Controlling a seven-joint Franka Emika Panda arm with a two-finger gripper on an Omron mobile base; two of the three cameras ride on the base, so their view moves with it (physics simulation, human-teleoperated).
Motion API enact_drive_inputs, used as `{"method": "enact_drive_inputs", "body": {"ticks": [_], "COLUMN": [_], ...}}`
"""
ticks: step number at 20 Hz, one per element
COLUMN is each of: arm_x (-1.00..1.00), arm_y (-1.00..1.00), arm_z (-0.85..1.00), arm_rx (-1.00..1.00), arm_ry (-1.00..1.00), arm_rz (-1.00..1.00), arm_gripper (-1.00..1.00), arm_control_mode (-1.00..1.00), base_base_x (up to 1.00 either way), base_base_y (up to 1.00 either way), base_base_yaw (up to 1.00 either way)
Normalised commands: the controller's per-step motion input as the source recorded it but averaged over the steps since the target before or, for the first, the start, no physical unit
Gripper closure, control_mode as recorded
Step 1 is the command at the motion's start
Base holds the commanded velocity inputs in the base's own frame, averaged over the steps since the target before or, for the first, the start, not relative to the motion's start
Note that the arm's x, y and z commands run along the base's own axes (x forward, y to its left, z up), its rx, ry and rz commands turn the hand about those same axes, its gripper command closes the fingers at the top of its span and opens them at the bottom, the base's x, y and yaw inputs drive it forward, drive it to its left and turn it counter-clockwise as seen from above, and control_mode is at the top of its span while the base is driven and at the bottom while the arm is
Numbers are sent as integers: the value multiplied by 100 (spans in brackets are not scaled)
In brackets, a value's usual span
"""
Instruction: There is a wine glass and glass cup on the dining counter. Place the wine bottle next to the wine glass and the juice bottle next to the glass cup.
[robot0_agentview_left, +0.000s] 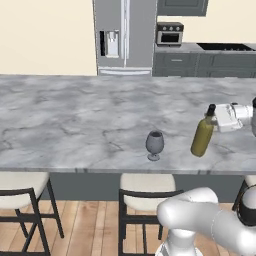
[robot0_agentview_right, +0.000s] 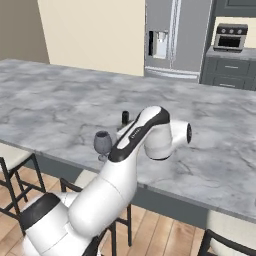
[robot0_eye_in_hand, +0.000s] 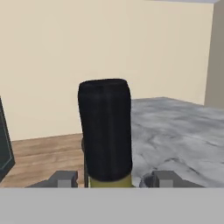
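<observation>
Grey-veined marble runs the width of the dining counter (robot0_agentview_left: 75, 115), with a steel refrigerator (robot0_agentview_left: 124, 35), a small oven (robot0_agentview_left: 170, 33) and dark grey cabinets (robot0_agentview_left: 200, 64) along the cream back wall. Near the counter's front edge stands the wine glass (robot0_agentview_left: 154, 145), a small clear stemmed glass, upright on its flat foot. Toward the counter's right end, near the same front edge, is the wine bottle (robot0_agentview_left: 203, 136), olive-green with a dark neck and black top, leaning slightly with its top tipped toward the arm. The gripper (robot0_agentview_left: 216, 120) comes in from the right and is clamped on the bottle's neck just below the cap; whether the base touches the marble cannot be told. Bottle and glass are near each other but not touching. In the right base view the white arm (robot0_agentview_right: 135, 150) crosses in front of the bottle, leaving its black top (robot0_agentview_right: 125, 117) visible above the forearm, with the wine glass (robot0_agentview_right: 103, 144) just to its left. From the hand camera, the bottle's black cap (robot0_eye_in_hand: 105, 129) rises between the two fingertips (robot0_eye_in_hand: 65, 178), a band of olive-green glass below it. Pale-seated stools (robot0_agentview_left: 145, 187) with dark frames stand on the wooden floor (robot0_agentview_left: 90, 225) along the counter's front.
</observation>
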Motion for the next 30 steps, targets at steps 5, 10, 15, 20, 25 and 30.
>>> {"method": "enact_drive_inputs", "body": {"ticks": [5,10,15,20,25,30], "arm_x": [61,49,44,32,32,19], "arm_y": [26,33,21,7,4,2], "arm_z": [-25,-22,-31,-42,-38,-36], "arm_rx": [0,0,-1,-6,-5,-1], "arm_ry": [-4,1,0,0,0,-3], "arm_rz": [5,0,0,0,0,0], "arm_gripper": [100,100,100,100,100,100], "arm_control_mode": [-100,-100,-100,-100,-100,-100], "base_base_x": [0,0,0,0,0,0], "base_base_y": [0,0,0,0,0,0], "base_base_yaw": [0,0,0,0,0,0]}}
